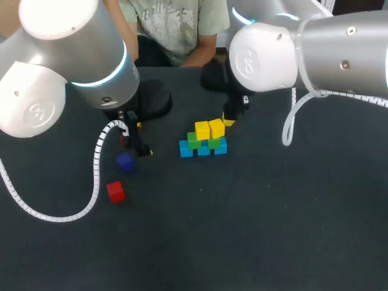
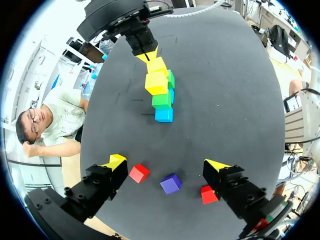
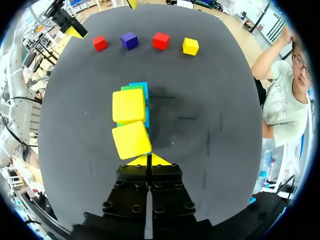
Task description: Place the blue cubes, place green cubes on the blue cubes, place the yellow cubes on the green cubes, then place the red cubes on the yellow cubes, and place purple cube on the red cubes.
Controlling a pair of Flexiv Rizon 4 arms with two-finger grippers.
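The table (image 1: 254,230) is big and dark, almost black. Its top is flat and has a few faint marks.

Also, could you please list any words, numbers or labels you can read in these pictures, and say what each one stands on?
No text here can be read.
Blue cubes, green cubes, yellow cubes, red cube, purple cube: plain faces, no print.
Left arm and right arm: a faint raised mark on each joint cap, too blurred to read.
Table: no text visible.
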